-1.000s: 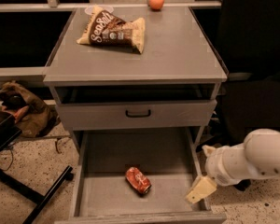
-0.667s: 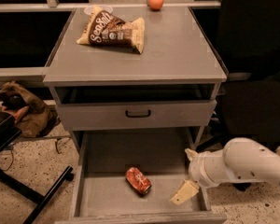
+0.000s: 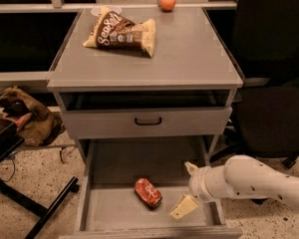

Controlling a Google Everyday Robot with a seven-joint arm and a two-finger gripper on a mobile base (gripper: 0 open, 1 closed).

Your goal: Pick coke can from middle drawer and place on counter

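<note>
The gripper [image 3: 188, 187] was held spread in the drawer [image 3: 120, 166] beside the can [image 3: 148, 192], seemingly readied for grasping.

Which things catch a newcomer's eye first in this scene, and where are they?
The red coke can lies on its side on the floor of the pulled-out middle drawer. Just right of it, the pincer hangs open over the drawer's right side, not touching the can. On the counter above lie a brown-and-cream snack bag and, at the back edge, an orange fruit.
</note>
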